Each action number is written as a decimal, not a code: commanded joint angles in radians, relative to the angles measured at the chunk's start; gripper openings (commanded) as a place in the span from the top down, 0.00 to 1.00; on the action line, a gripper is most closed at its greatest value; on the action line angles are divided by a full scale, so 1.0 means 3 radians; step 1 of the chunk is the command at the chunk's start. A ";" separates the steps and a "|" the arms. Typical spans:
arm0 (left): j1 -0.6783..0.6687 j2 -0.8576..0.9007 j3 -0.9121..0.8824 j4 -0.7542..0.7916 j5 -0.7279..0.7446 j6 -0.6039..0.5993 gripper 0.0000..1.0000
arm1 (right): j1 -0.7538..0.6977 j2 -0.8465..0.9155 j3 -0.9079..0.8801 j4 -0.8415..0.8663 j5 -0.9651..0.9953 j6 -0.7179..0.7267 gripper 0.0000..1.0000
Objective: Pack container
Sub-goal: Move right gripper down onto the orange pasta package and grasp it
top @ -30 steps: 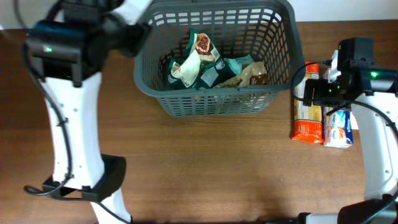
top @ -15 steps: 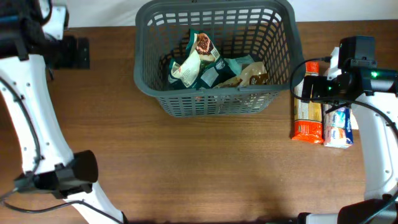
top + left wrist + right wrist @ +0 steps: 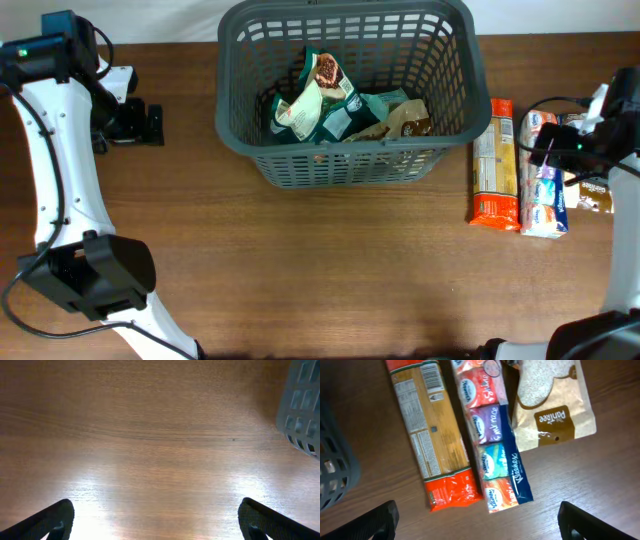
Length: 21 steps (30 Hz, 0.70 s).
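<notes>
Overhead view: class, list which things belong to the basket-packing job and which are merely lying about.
Belongs to the job:
- grey basket
- snack packets already inside it
- pasta packet, strip of small tissue packs and brown bag, on the table beside it

Merely there:
- wooden table; nothing else idle shows

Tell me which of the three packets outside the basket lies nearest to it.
The long yellow packet with the orange end. It lies right beside the basket, while the striped multipack and the brown bag lie beyond it, farther away.
</notes>
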 commanded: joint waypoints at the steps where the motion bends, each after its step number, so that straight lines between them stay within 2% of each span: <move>1: 0.0018 -0.0069 -0.0015 -0.0003 0.0037 -0.0045 0.01 | 0.0000 0.0154 -0.0061 0.0051 -0.0172 0.0013 0.01; 6: 0.0018 -0.0069 -0.0015 -0.0003 0.0037 -0.0045 0.01 | 0.0024 0.0490 -0.0324 0.0323 -0.0215 0.0011 0.01; 11: 0.0018 -0.0070 -0.0015 -0.0003 0.0037 -0.0045 0.01 | 0.0045 0.0923 -0.0371 0.0469 -0.0552 -0.0011 0.00; 13: 0.0018 -0.0069 -0.0015 -0.0003 0.0037 -0.0045 0.01 | 0.0088 0.1071 -0.0373 0.0511 -0.0735 -0.0144 0.05; 21: 0.0018 -0.0069 -0.0015 -0.0004 0.0037 -0.0045 0.01 | 0.0262 0.1418 -0.0373 0.0704 -0.0732 -0.0163 0.05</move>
